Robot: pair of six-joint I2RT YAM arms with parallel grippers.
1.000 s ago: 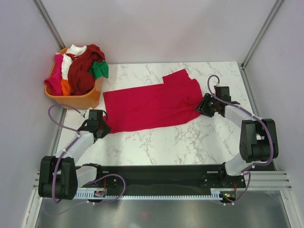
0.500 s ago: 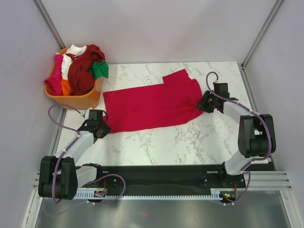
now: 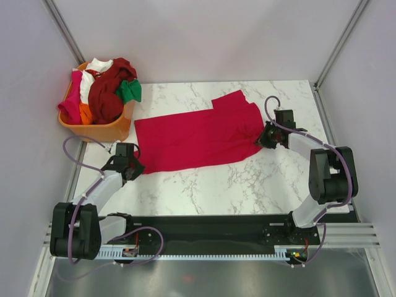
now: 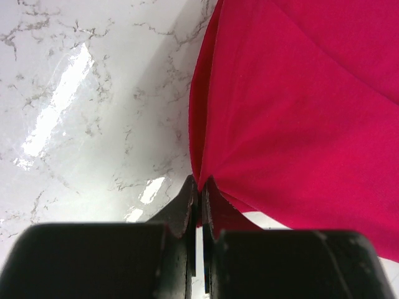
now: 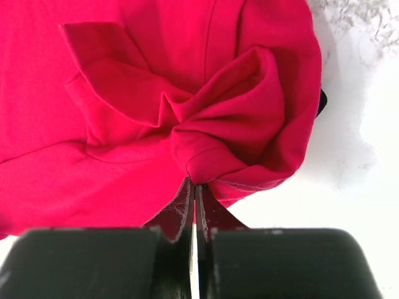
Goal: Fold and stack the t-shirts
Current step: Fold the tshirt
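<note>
My left gripper [image 3: 132, 166] is clamped on the near-left corner of the crimson red soft cloth t-shirt [image 3: 198, 137]. The shirt lies on the white marbled table [image 3: 247, 182], its long axis running left to right. My right gripper [image 3: 266, 137] is pinched shut on its right end. That wrist view shows cloth bunched at the pinch, which the overhead view barely shows. Beyond, an orange plastic basket [image 3: 93, 131] holds the other t-shirts [image 3: 106, 94].

Right claw [image 5: 194, 193], fingers pressed together on a bunched edge of the crimson t-shirt [image 5: 124, 93]. Folds radiate upward from the pinch. The cloth lies on the white marble table [image 5: 355, 156], bare at right.
</note>
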